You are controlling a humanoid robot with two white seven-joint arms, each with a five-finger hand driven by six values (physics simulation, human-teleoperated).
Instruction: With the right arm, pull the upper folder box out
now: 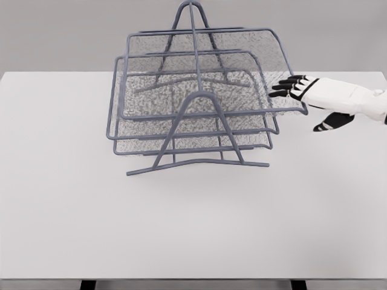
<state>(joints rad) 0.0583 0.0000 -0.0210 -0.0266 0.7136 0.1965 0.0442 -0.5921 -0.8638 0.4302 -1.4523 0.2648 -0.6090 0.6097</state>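
White table (72, 211) — right hand (314, 96) (fingers (289, 86) spread) on upper tray (199, 78)

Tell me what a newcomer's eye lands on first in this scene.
The grey wire-mesh folder rack dominates, standing on the far middle of the white table with its trays stacked between A-shaped frames. Next comes the right robot hand, white with black fingers, reaching in from the right edge. Its spread fingers are hooked over the right rim of the upper tray, pulling it out.
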